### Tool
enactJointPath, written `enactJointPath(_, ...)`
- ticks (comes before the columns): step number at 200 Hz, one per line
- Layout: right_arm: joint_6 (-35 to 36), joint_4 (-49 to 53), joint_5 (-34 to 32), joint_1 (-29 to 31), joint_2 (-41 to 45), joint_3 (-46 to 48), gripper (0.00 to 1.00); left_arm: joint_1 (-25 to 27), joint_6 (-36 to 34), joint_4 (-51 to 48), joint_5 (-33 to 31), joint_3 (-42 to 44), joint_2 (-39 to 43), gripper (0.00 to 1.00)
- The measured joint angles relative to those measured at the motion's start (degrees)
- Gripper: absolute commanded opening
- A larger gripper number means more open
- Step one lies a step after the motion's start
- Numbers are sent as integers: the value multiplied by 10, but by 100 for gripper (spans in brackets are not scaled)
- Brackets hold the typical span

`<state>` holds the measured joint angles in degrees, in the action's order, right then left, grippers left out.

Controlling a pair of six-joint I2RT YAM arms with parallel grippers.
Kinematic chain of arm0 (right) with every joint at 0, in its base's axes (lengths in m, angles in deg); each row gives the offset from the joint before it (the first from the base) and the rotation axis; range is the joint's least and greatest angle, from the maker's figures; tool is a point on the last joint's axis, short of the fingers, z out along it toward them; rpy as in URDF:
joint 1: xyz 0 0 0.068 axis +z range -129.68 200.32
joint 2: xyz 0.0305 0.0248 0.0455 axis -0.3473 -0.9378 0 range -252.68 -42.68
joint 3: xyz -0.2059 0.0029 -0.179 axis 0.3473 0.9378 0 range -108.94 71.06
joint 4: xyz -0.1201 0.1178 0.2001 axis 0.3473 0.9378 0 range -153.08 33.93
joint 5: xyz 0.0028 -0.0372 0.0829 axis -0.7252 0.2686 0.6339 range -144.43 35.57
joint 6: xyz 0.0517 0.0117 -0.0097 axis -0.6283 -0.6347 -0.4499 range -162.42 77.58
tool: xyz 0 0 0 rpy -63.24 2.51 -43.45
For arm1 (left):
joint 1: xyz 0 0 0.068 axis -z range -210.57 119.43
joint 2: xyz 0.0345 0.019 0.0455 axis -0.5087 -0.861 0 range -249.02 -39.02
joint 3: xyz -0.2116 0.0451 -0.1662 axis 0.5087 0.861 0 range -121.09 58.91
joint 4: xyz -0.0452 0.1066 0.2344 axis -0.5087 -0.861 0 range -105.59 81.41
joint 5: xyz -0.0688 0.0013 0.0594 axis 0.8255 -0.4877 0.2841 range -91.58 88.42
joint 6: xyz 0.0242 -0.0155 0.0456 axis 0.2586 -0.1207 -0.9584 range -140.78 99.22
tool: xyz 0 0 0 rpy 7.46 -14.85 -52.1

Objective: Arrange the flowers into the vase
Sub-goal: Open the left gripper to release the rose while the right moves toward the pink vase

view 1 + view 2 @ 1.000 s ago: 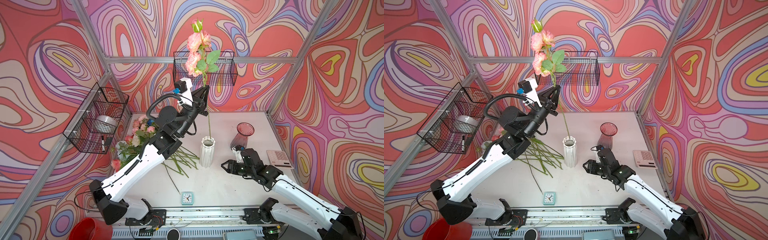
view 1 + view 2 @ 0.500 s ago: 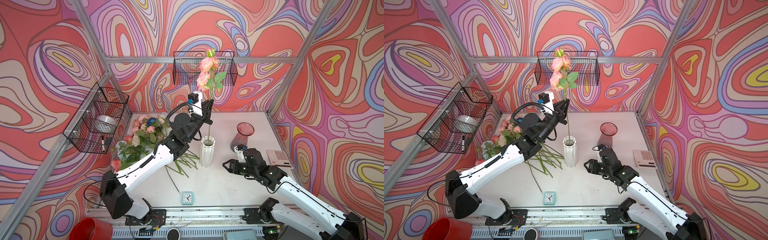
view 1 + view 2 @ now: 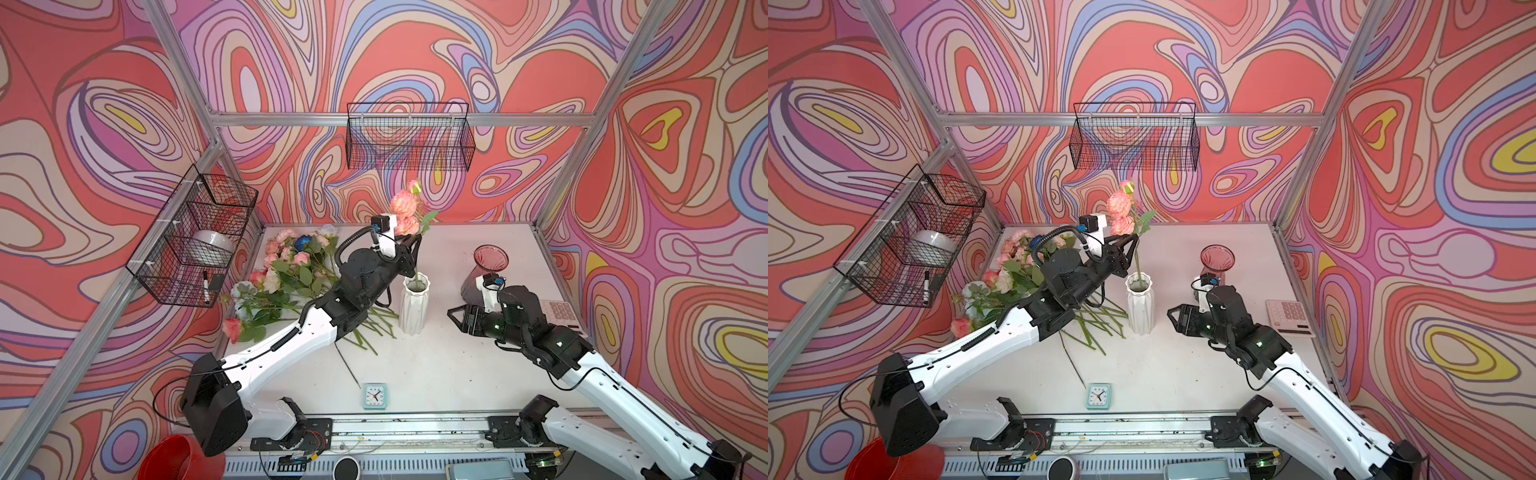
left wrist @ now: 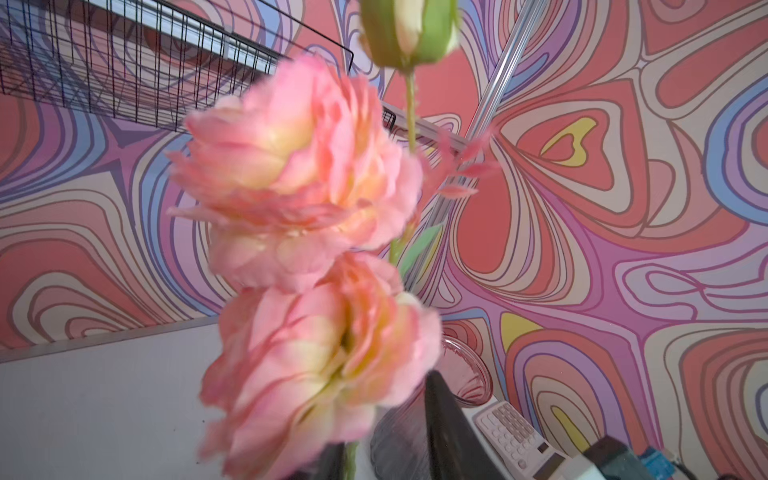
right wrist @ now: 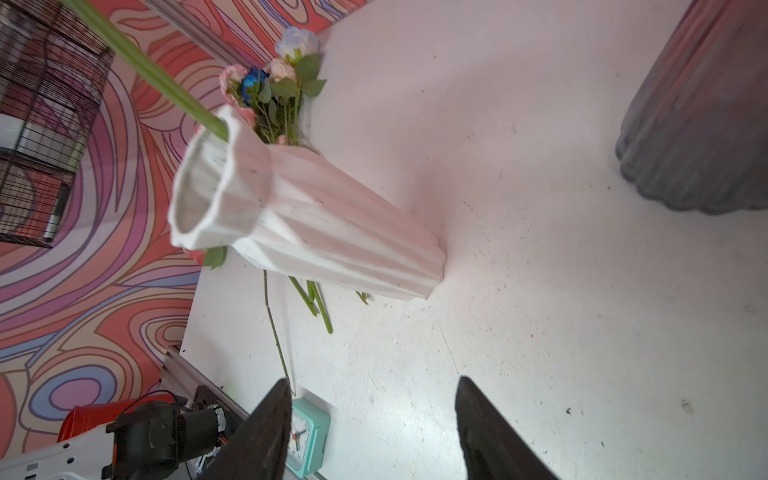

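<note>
Placement looks done: pink flower (image 3: 403,204) stands in white vase (image 3: 414,307), left tool (image 3: 410,241) spread around its stem (image 3: 416,266), right tool (image 3: 455,319) spread, empty. Next, fetch another from the pile (image 3: 286,266).

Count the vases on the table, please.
2. The white ribbed vase stands in the middle, with a pink flower stem in it. The dark pink glass vase stands to its right, slightly farther back. None seems hidden.

bright, even light fills both top views, with soft shadows on the white tabletop (image 3: 436,365). the peach-pink fabric rose blooms (image 4: 299,199) blur near the left wrist lens; the ribbed white ceramic vase (image 5: 332,232) looks smeared.
</note>
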<state>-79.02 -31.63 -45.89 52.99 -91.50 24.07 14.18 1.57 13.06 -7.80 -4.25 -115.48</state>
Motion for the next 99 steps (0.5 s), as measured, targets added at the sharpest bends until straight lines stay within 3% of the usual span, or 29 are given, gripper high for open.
enactJointPath(41,18,0,-57,0,45,-23,69,2,30,-89,0,-1,58,46)
enactJointPath(64,26,0,-98,0,72,-20,78,2,49,-136,-7,2,122,53)
enactJointPath(99,41,9,-137,0,66,-19,80,2,92,-217,-48,42,236,64)
